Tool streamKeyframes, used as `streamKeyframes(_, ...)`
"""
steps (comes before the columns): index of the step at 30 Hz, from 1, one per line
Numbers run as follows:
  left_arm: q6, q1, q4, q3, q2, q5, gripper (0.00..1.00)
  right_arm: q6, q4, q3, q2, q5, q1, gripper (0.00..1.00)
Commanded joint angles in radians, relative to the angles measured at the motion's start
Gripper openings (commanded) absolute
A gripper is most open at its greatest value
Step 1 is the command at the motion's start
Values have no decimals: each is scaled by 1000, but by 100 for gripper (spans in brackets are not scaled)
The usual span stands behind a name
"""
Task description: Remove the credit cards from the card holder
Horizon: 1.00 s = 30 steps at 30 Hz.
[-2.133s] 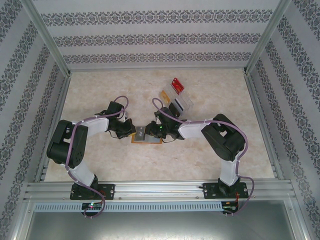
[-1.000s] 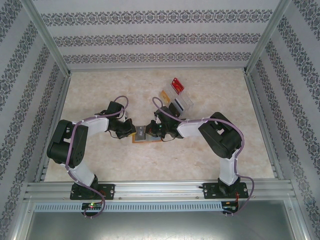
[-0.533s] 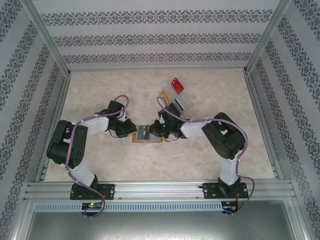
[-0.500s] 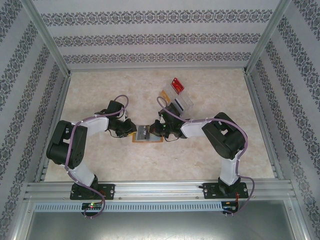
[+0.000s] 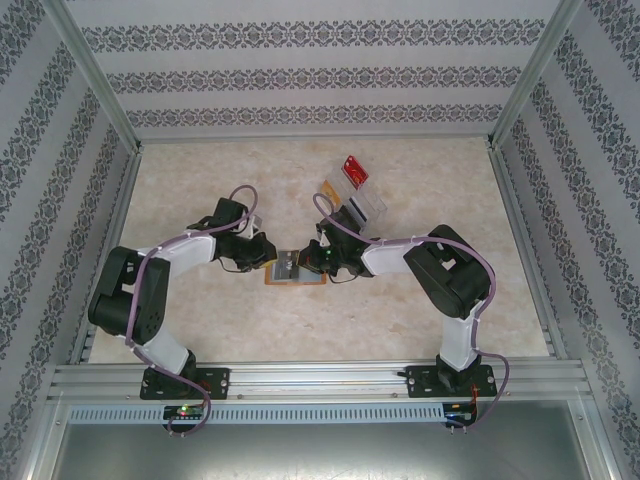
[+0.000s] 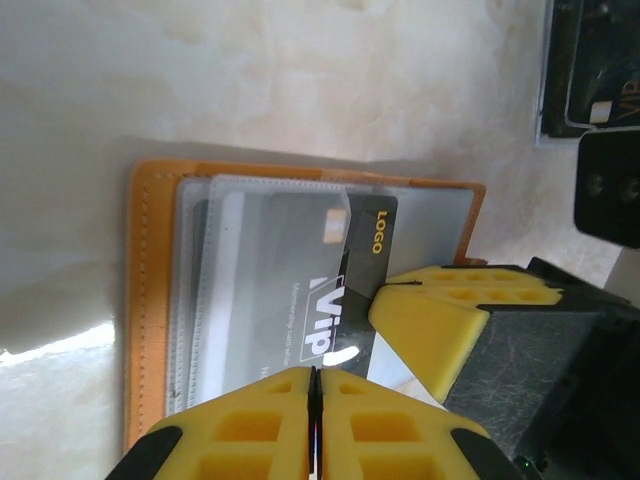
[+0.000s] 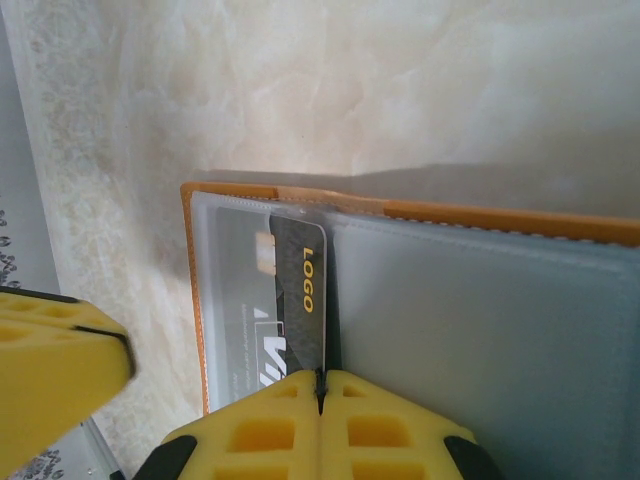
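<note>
The orange-tan card holder (image 5: 296, 271) lies open on the table between both arms, grey pocket pages (image 7: 480, 320) facing up. A dark grey credit card (image 7: 300, 285) printed LOGO and VIP sticks partly out of a left-hand pocket (image 6: 310, 260). My right gripper (image 7: 320, 380) is shut on that card's edge and sits at the holder's right side (image 5: 307, 260); one of its fingers (image 6: 430, 325) shows beside the card. My left gripper (image 6: 315, 378) is nearly shut, its tips low over the holder's left part (image 5: 270, 258). Whether it pinches a page is hidden.
A clear plastic tray (image 5: 352, 205) holding dark cards stands just behind the right arm, and its corner (image 6: 590, 70) is near the holder. A red card (image 5: 354, 172) lies at the tray's far end. Bare marble table spreads left and in front.
The left arm has risen slightly, keeping its nearly shut gripper over the holder's left part. The right gripper stays on the card, shifted slightly.
</note>
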Motion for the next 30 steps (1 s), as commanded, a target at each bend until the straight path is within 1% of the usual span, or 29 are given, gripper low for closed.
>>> streamKeyframes(1, 34, -30, -12, 40, 34, 4, 11, -20, 8, -7, -16, 7, -4, 0)
streamKeyframes(6, 41, -30, -55, 65, 97, -51, 9, -15, 13, -5, -12, 6, -3, 1)
streamKeyframes(13, 43, -30, -59, 43, 117, -78, 8, -14, 12, 4, 2, 2, 3, 17)
streamKeyframes(15, 42, -30, -59, 37, 117, -84, 8, -11, 5, 12, 12, 4, 6, 20)
streamKeyframes(23, 43, -31, -59, 11, 121, -103, 7, -8, -2, 38, 41, -8, 16, 23)
streamKeyframes(30, 42, -31, -58, 11, 123, -105, 7, -15, -36, 63, 58, -9, 24, 24)
